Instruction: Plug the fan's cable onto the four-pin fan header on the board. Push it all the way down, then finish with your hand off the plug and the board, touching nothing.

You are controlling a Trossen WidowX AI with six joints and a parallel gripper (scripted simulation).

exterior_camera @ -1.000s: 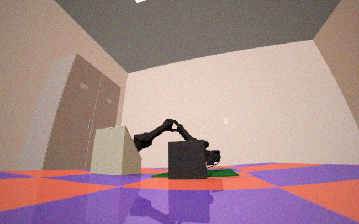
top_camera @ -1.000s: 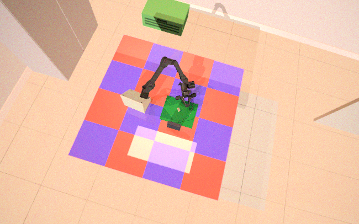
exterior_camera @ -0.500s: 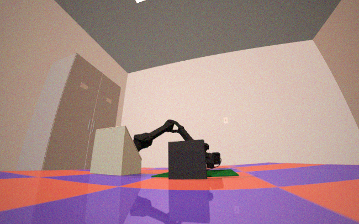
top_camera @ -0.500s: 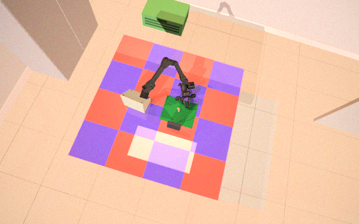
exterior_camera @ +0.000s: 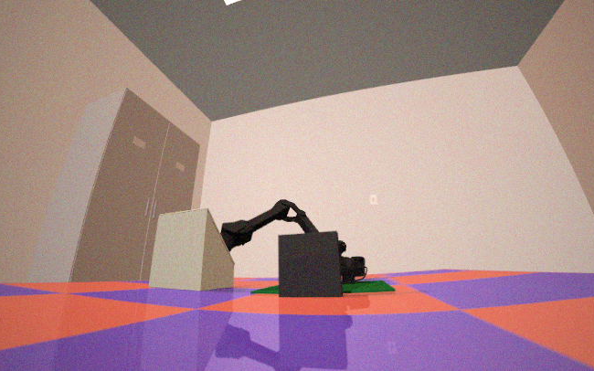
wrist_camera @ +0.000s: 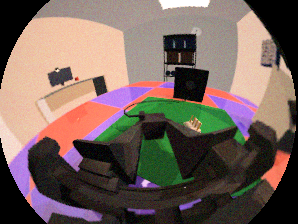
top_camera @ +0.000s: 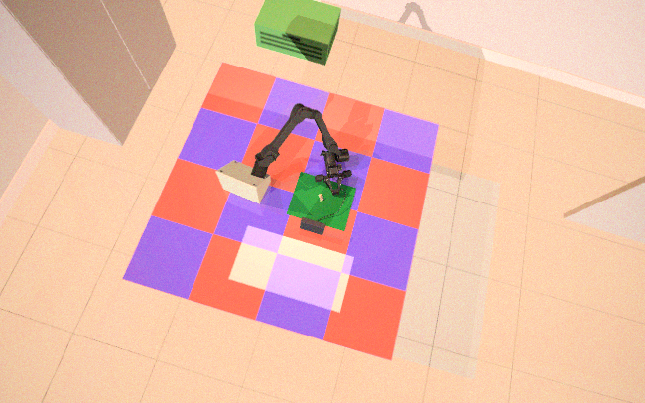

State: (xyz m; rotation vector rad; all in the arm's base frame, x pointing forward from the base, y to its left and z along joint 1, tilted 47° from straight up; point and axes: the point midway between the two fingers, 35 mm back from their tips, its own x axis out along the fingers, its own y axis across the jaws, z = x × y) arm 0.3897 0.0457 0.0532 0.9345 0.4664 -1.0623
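Note:
The green board (top_camera: 299, 207) (exterior_camera: 376, 286) (wrist_camera: 227, 121) lies flat on the floor mat. The pale four-pin header (top_camera: 321, 197) (wrist_camera: 194, 124) stands on it with bare pins pointing up. My gripper (top_camera: 335, 191) (wrist_camera: 153, 121) is shut on the dark fan plug (wrist_camera: 153, 124), over the board and to one side of the header, left of it in the wrist view. The plug is off the header. The thin black cable (top_camera: 335, 215) (wrist_camera: 131, 105) loops from the plug towards the dark square fan (top_camera: 312, 226) (exterior_camera: 309, 265) (wrist_camera: 190, 84) at the board's edge. The fan hides the fingertips in the exterior view.
A cream block (top_camera: 245, 187) (exterior_camera: 178, 250) stands at the arm's base, beside the board. A green cabinet (top_camera: 285, 30) stands beyond the chequered mat (top_camera: 380, 315). A tall wardrobe (top_camera: 100, 60) (exterior_camera: 129, 184) stands farther off.

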